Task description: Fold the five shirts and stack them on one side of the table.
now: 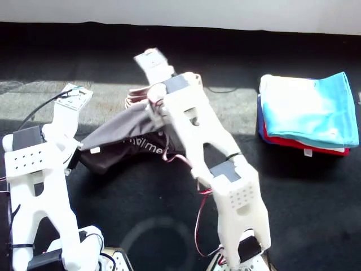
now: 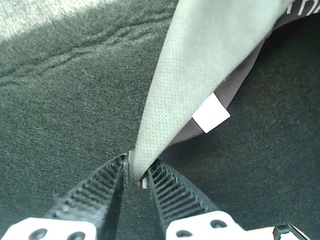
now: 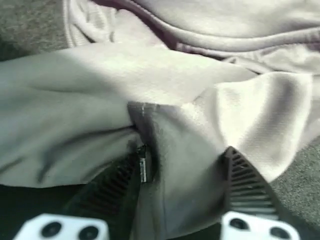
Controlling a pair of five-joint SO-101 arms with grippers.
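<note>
A grey shirt (image 1: 119,131) with a dark inner side stretches between my two grippers over the black table (image 1: 169,226), left of centre. My left gripper (image 1: 79,149) is shut on one corner of the grey shirt (image 2: 200,65), pinched at the fingertips (image 2: 136,175), with a white tag (image 2: 211,114) just above. My right gripper (image 1: 153,113) is closing on the shirt's far end; bunched cloth (image 3: 200,125) fills the space between its fingers (image 3: 244,175). A stack of folded shirts (image 1: 307,110), light blue on top of red and dark blue, lies at the right.
Both arm bases stand at the front edge, the right arm (image 1: 225,169) reaching diagonally across the middle. Red cables (image 1: 200,212) hang by the right arm. A sunlit pale patch (image 1: 34,101) covers the back left. Open dark tabletop lies between the shirt and the stack.
</note>
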